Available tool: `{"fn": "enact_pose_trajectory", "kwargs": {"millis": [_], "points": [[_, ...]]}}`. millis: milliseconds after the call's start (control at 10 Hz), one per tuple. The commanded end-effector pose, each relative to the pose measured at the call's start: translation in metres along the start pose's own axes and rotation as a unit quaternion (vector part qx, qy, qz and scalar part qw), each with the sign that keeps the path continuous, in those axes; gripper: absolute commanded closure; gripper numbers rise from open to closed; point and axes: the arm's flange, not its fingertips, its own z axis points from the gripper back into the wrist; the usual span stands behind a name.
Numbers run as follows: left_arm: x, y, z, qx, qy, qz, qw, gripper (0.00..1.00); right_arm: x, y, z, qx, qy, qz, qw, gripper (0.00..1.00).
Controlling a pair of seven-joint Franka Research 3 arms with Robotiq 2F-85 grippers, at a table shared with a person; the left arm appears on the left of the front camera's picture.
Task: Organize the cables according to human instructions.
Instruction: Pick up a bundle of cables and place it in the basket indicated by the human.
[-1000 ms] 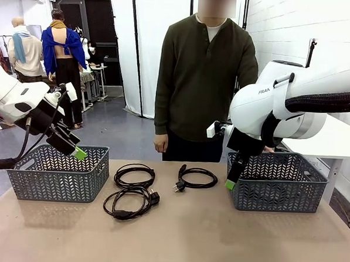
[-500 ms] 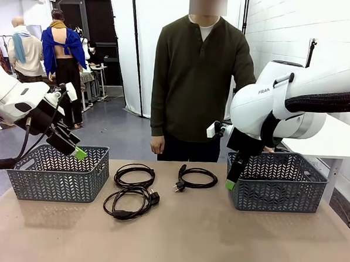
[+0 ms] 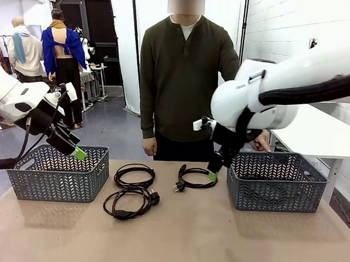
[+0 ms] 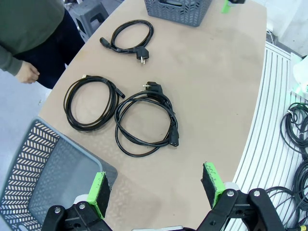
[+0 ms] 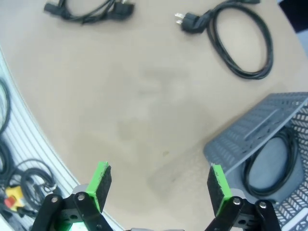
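jaws wide and empty, the right gripper (image 3: 212,174) should straddle the far right cable's (image 3: 195,186) near strand, clear of the basket (image 3: 277,195).

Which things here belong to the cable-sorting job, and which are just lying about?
Job in hand: near thin black coiled cable with plug; far-left black coiled cable; far-right black coiled cable; fourth black coiled cable inside the right grey lattice plastic basket; left grey lattice plastic basket.
Lying about: loose black cables on the white ribbed surface beside the table; small red-and-yellow box on the white ribbed surface beside the table.
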Motion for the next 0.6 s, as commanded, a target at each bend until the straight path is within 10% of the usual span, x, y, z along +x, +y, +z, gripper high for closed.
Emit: {"fn": "enact_pose_trajectory", "kwargs": {"millis": [0,500], "points": [[-0.003,0.002,-0.001,-0.008,-0.006,-0.002,1.0,0.0,0.044,-0.015,-0.012,-0.014,0.034,-0.053,0.998,0.0],[-0.003,0.002,-0.001,-0.008,-0.006,-0.002,1.0,0.0,0.113,-0.041,-0.052,-0.029,0.042,-0.128,0.99,0.0]]}}
